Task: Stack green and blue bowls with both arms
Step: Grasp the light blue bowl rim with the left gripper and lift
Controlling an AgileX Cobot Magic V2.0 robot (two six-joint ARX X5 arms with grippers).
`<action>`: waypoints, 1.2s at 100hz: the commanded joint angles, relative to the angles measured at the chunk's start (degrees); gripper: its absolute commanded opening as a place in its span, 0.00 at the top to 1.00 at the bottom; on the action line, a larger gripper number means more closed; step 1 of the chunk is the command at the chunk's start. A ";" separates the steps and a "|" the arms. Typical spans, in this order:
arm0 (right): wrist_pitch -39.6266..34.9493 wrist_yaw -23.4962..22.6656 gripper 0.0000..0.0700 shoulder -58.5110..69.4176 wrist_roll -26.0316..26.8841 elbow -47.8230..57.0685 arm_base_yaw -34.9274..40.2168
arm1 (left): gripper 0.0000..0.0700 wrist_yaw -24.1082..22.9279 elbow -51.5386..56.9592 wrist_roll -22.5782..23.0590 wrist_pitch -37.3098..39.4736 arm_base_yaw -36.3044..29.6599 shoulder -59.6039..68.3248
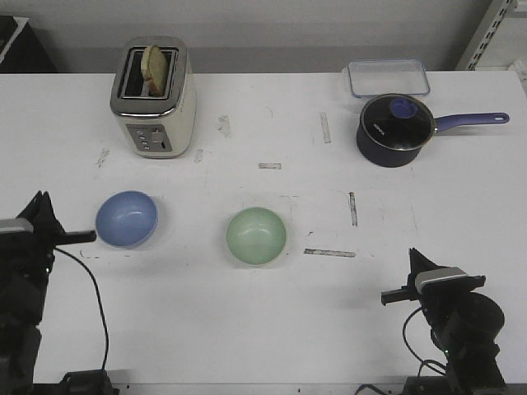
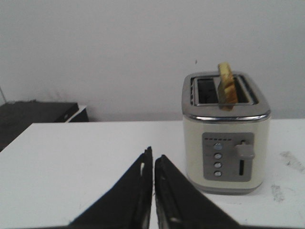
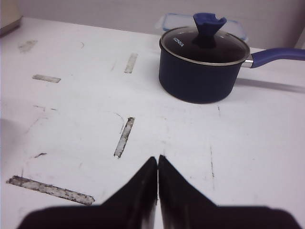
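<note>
Neither bowl had been touched: the blue bowl (image 1: 126,219) sat just ahead and to the inner side of the left gripper (image 2: 153,164), and the green bowl (image 1: 257,236) lay well apart from the right gripper (image 3: 157,167), ahead of it and toward the table's middle. Both grippers were clenched on nothing, jaws pressed together with only a thin seam showing in each wrist view. The likeliest trouble was a reach made with jaws unopened, which would shove a light bowl across the smooth top rather than pinch its rim. A thin rim gripped off-centre could also tilt the bowl and spoil the nesting. Neither wrist camera showed a bowl at all, so each arm would have to turn inward first. The left gripper faced the toaster (image 2: 226,131) with its slice of bread (image 2: 227,87); the right faced the saucepan (image 3: 203,67), behind which a clear container (image 1: 388,77) stood. The table (image 1: 272,329) was white, scuffed and marked with worn tape strips, against a plain grey wall.
</note>
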 commanded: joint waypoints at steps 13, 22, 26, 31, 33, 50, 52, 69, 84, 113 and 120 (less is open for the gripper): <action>0.57 0.00 1.00 0.33 -0.02 0.11 0.09 | 0.66 7.45 5.81 0.50 -7.48 5.20 15.58; 0.57 0.00 1.00 0.33 -0.04 0.11 0.07 | 0.53 10.97 5.81 -0.87 -9.64 7.34 21.35; 0.59 0.02 1.00 0.33 -0.04 0.11 0.07 | 0.47 12.20 5.81 -0.94 -10.60 8.02 23.82; 0.57 0.00 1.00 0.33 -0.02 0.11 0.09 | 0.39 13.25 5.81 -1.14 -11.78 8.61 26.84; 0.57 0.00 1.00 0.33 -0.02 0.11 0.09 | 0.36 13.55 5.81 -1.55 -12.20 8.81 28.02; 0.57 0.02 1.00 0.33 -0.04 0.11 0.07 | 0.23 18.03 5.81 -3.76 -14.75 9.66 37.27; 0.57 0.00 1.00 0.33 -0.04 0.11 0.09 | 0.23 18.78 5.81 -3.76 -14.95 9.66 38.16; 0.59 0.00 1.00 0.35 -0.02 0.11 0.09 | 0.23 22.14 5.81 -3.45 -14.93 9.44 44.09; 0.57 0.00 1.00 0.33 -0.04 0.09 0.07 | 0.24 20.50 5.81 -3.37 -14.10 9.55 47.54; 0.57 0.02 1.00 0.35 -0.04 0.09 0.07 | 0.85 19.85 5.81 -3.52 -14.23 9.46 48.74; 0.57 0.02 1.00 0.33 -0.04 0.09 0.07 | 1.00 19.85 5.81 -3.54 -14.23 9.44 48.74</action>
